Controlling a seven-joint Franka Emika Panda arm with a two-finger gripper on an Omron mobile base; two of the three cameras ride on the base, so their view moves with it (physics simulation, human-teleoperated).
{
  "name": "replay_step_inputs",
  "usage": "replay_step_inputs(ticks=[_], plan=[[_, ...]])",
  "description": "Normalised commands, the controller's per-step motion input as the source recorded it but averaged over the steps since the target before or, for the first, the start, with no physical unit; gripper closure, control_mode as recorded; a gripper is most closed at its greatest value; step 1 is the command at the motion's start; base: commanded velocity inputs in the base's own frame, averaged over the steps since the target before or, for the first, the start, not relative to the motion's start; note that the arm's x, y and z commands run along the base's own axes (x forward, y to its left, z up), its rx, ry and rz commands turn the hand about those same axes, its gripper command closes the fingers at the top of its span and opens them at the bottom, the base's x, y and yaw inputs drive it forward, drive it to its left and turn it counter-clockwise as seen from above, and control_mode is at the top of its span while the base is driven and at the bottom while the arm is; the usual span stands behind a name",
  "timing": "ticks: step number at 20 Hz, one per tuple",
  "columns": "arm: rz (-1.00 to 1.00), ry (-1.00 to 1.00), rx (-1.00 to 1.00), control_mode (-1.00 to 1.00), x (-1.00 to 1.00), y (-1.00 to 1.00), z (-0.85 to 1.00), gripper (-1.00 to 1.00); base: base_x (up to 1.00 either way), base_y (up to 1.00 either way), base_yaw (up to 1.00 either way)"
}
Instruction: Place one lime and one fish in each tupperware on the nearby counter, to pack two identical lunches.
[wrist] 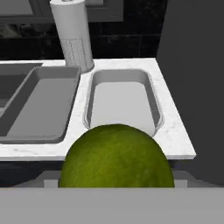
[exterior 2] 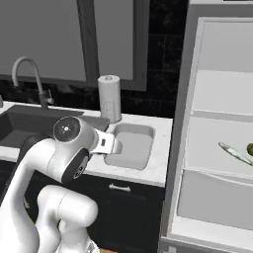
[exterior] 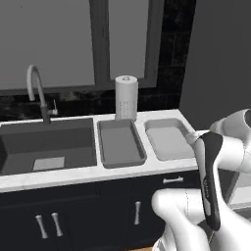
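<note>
A lime (wrist: 114, 156) fills the lower middle of the hand view, right at the jaws. The fingertips themselves are hidden behind it, so the grip cannot be seen directly, but the jaws stand wide and the fruit sits where they would close, so it appears held between them. It hangs short of the front edge of the counter (wrist: 175, 127), in line with the right tupperware (wrist: 122, 98).

That tub lies close to the counter's right end, where a dark fridge side wall (wrist: 197, 87) rises just beside it and leaves little room on that flank. The left tupperware (exterior: 120, 142) lies just beside it with a narrow strip of marble between them, and the sink basin (exterior: 49, 144) lies just past that. Behind the gap between the tubs a paper towel roll (exterior: 126, 97) stands upright against the back wall. Both tubs look bare inside.

In the right base view the fridge stands open; on one shelf (exterior 2: 217, 148) lie a slim silvery fish (exterior 2: 236, 153) and a green thing cut off by the frame's edge, too little to name.
</note>
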Motion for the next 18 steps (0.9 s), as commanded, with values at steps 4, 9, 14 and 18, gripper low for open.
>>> replay_step_inputs(ticks=[4,9,14,18], plan=[[0.00,0.00,0.00,1.00,0.00,0.00,0.00,1.00,1.00,1.00,0.00],[0.00,0.11,-0.03,-1.00,0.60,0.51,-0.35,1.00,0.40,0.39,-0.01],[0.00,0.20,0.00,-1.00,0.87,0.47,-0.53,1.00,0.00,0.00,0.00],[0.00,0.25,0.03,-1.00,0.87,0.00,-0.38,1.00,0.00,0.00,0.00]])
